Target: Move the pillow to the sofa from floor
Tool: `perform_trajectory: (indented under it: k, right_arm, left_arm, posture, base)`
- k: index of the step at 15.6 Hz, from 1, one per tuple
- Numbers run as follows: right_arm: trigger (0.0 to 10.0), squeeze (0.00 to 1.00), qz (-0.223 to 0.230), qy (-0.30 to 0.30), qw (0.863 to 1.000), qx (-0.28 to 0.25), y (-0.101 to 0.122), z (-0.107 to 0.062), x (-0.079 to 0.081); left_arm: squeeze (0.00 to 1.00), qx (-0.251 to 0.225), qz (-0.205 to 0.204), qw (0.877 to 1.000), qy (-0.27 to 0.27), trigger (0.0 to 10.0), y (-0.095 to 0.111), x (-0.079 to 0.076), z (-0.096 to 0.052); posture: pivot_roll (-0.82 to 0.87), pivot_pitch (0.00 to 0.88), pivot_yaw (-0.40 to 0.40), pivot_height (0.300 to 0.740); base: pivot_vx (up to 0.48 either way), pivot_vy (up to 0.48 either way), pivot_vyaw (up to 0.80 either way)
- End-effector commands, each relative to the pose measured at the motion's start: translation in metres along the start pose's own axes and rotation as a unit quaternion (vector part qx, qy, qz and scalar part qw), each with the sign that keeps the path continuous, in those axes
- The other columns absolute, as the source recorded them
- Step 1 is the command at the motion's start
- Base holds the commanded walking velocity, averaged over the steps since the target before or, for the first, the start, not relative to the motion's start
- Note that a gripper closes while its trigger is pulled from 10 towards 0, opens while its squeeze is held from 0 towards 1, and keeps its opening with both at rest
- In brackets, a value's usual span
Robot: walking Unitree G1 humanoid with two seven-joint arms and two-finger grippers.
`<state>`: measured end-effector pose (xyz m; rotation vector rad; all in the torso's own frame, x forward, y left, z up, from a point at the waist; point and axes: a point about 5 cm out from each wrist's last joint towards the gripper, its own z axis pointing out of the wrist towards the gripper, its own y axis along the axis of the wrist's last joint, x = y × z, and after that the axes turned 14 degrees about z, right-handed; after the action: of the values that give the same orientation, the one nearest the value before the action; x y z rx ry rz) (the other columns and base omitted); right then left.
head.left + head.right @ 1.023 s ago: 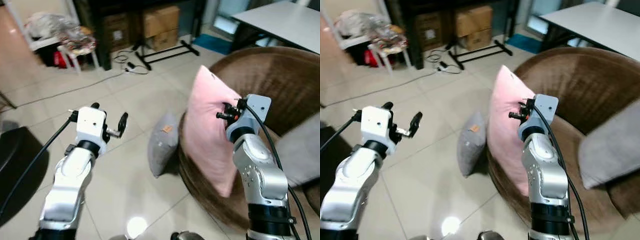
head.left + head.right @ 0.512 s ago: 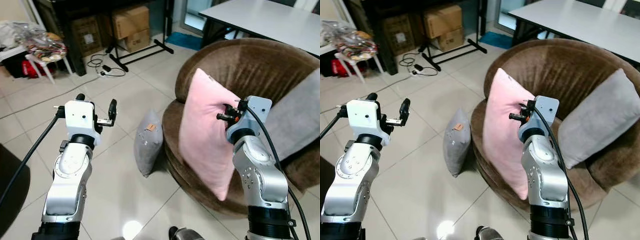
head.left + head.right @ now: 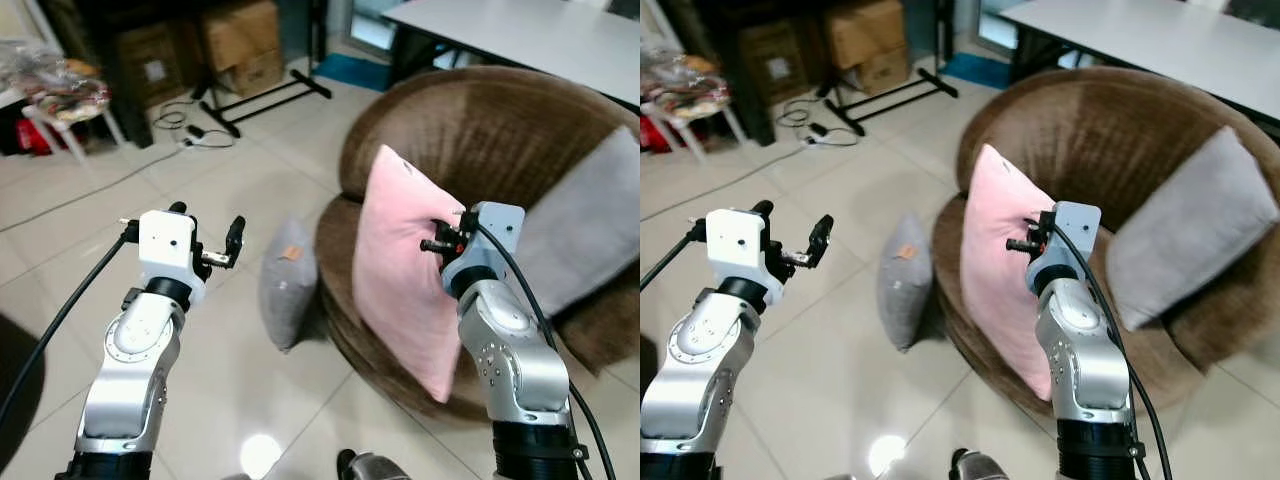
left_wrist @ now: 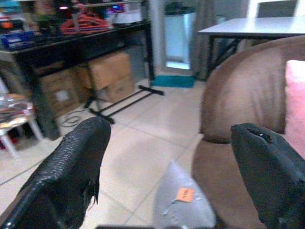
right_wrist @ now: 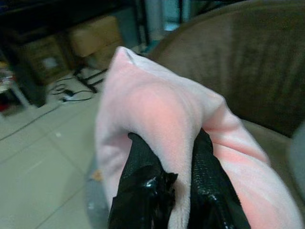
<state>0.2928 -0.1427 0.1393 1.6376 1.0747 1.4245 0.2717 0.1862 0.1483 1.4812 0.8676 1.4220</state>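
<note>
Since half a second back the whole view has slid a bit, so the head camera moved; the round brown plush sofa (image 3: 1160, 140) now sits more fully in frame and a bit closer, and the big soft pink pillow (image 3: 400, 265) is hanging pretty much where it was in front of the right arm; no real change in the grip; the left arm looks about the same too.

Right gripper (image 5: 174, 183) is clamped tight on a fold of the pink pillow; in the right wrist view you can see both black fingers (image 5: 143, 181) pinching the fabric between them; the pillow hangs upright off the floor, its lower corner down by the front edge of the sofa seat, its body in front of the seat and backrest; can't tell if it's touching the cushion yet.

Left gripper (image 3: 228, 247) is held up out in front over the pale glossy floor tiles (image 3: 240, 370), fingers spread wide with nothing between them; its wrist view looks straight between the two fingers at the floor and the small grey pillow.

Small grey pillow with an orange tag (image 3: 285, 285) stands on edge on the floor, leaning right against the sofa's left side; a bigger light grey cushion (image 3: 1185, 230) is propped on the sofa seat against the backrest.

Further back: cardboard boxes (image 3: 240, 40) under a dark shelf, a black floor stand with cables (image 3: 250, 100), and a white table (image 3: 1160, 35) behind the sofa.
</note>
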Motion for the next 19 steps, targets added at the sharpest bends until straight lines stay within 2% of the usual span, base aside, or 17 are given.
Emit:
perform_trajectory:
  k: [1, 10, 19]
  right_arm:
    - [10.0, 0.00, -0.002, 0.028, 0.999, -0.017, 0.0070, -0.0026, 0.0110]
    - [10.0, 0.00, -0.005, 0.025, 1.000, -0.011, 0.0049, -0.0011, 0.0111]
    - [10.0, 0.00, -0.011, 0.014, 1.000, -0.012, 0.0061, 0.0003, 0.0073]
  left_arm:
    - [0.00, -0.004, 0.003, 1.000, 0.002, 10.0, 0.0029, 0.0031, -0.0016]
    - [0.00, -0.007, 0.003, 1.000, -0.008, 10.0, 0.0032, 0.0033, -0.0013]
    - [0.00, -0.011, 0.010, 0.999, -0.029, 10.0, 0.0038, -0.0019, -0.0003]
  posture:
    - [-0.02, 0.000, -0.002, 0.740]
    - [-0.01, 0.000, -0.001, 0.740]
    - [-0.02, 0.000, 0.000, 0.740]
  base:
    - [0.274, 0.000, 0.00]
    - [0.307, 0.000, 0.00]
    - [0.310, 0.000, -0.80]
